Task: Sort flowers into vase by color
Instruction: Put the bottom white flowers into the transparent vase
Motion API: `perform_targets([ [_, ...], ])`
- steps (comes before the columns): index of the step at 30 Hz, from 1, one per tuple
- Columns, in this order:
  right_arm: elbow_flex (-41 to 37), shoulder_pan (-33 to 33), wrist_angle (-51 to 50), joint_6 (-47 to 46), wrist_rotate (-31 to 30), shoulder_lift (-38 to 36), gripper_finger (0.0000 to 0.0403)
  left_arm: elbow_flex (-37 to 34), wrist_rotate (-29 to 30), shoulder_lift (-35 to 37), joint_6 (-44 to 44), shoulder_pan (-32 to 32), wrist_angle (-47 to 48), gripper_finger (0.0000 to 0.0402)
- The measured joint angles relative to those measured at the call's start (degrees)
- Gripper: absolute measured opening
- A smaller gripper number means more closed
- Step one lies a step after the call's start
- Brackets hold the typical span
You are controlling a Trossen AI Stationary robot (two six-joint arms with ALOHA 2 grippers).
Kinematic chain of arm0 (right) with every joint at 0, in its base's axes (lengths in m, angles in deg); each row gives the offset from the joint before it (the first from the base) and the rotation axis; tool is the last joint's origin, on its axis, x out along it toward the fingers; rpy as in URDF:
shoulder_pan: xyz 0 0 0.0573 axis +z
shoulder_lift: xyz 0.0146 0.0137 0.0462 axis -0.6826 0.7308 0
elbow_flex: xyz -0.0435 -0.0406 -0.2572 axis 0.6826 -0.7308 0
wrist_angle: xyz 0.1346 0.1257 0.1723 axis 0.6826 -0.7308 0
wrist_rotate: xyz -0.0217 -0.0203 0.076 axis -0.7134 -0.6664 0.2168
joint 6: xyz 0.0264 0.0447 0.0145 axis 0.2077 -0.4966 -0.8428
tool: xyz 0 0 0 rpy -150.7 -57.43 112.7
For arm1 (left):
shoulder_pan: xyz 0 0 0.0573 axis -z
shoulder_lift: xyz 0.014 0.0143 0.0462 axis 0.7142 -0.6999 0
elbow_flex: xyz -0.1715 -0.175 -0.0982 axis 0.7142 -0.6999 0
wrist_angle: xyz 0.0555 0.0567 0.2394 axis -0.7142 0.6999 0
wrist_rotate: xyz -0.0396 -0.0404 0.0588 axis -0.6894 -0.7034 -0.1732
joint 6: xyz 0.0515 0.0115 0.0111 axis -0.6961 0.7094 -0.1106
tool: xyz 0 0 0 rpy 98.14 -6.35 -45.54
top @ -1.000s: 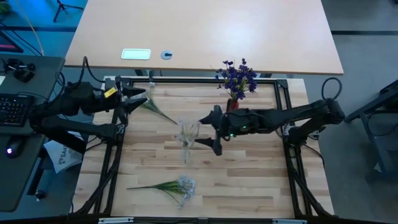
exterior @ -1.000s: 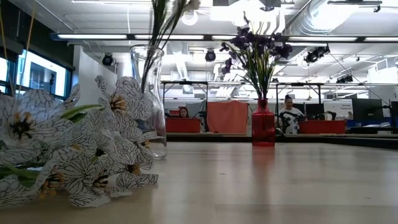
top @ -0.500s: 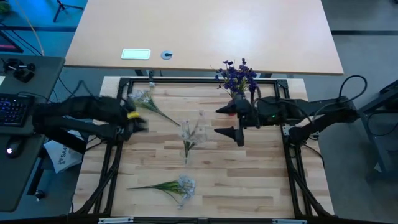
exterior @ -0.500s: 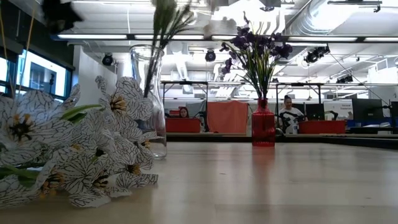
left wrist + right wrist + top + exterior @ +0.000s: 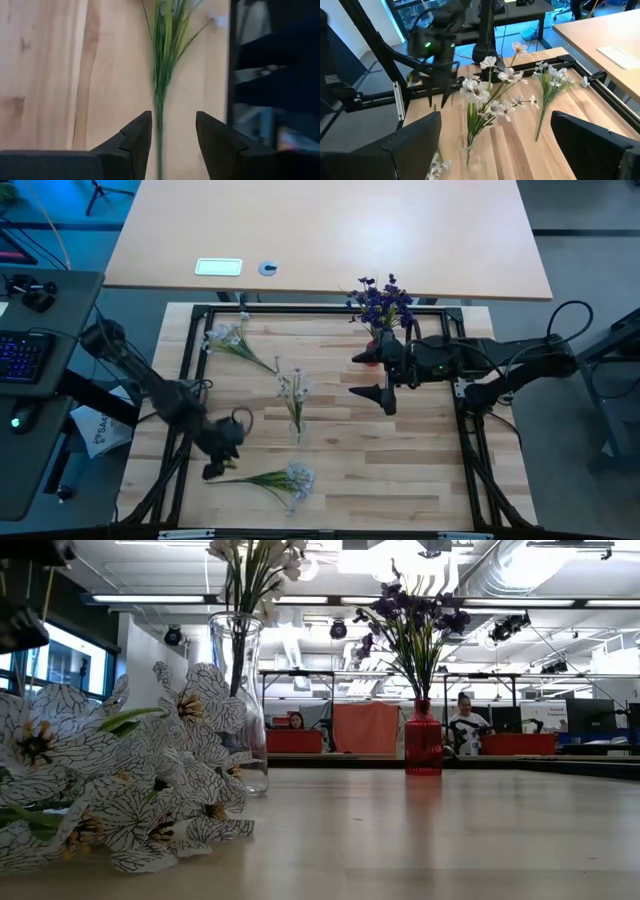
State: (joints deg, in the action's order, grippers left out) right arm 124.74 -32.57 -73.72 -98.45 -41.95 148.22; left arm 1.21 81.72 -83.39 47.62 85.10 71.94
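A clear glass vase (image 5: 296,425) (image 5: 240,710) stands mid-table holding white sprigs (image 5: 485,95). The red vase (image 5: 423,740) with purple-blue blossoms (image 5: 380,302) stands at the far edge. One white sprig (image 5: 236,345) lies flat at the far left. Another white sprig (image 5: 268,478) (image 5: 120,780) lies flat near the near edge. My left gripper (image 5: 222,455) (image 5: 173,116) is open above that sprig's stem (image 5: 159,115), one finger on either side of it. My right gripper (image 5: 352,375) (image 5: 496,120) hangs open beside the red vase.
A black frame rail (image 5: 320,309) borders the wooden work surface. A second, lighter table (image 5: 330,230) lies beyond the far edge, with a card and a small disc on it. People sit in the room behind (image 5: 465,720). Bare wood (image 5: 390,470) lies near-right.
My left gripper has swung from the far-left sprig toward the near edge and now stands over the near sprig's stem. My right gripper has drawn back from the clear vase toward the red vase, staying open. The white sprigs in the clear vase have swayed and settled more upright.
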Motion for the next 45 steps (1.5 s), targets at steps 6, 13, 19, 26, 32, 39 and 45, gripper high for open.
perform_targets([
  [6,0.0,0.0,-2.4,-1.0,-0.6,0.0,0.0374,3.1,11.0,-12.7,-3.0,5.9,-1.5,0.014],
  [13,0.0,0.0,-5.6,-1.2,-0.6,0.0,0.0374,9.3,12.4,-24.9,-7.2,8.7,-1.4,0.014],
  [19,0.0,0.0,-7.4,-1.0,-0.6,0.1,0.0374,12.5,9.5,-31.9,-3.9,9.5,-1.1,0.014],
  [26,0.0,0.0,-9.4,-1.2,-2.4,0.1,0.0374,13.2,10.1,-36.6,-1.6,9.7,-1.3,0.014],
  [32,0.0,0.0,-9.4,-1.2,-2.3,0.1,0.0374,13.1,11.8,-37.1,-1.6,8.5,-1.5,0.0132],
  [39,0.0,0.0,-9.4,-1.8,-2.3,0.1,0.0374,13.0,7.1,-34.2,-0.3,5.8,1.2,0.0014],
  [45,0.0,0.0,-9.6,-2.7,-2.3,0.1,0.0374,12.9,15.8,-16.6,4.3,7.5,8.3,0.0004],
])
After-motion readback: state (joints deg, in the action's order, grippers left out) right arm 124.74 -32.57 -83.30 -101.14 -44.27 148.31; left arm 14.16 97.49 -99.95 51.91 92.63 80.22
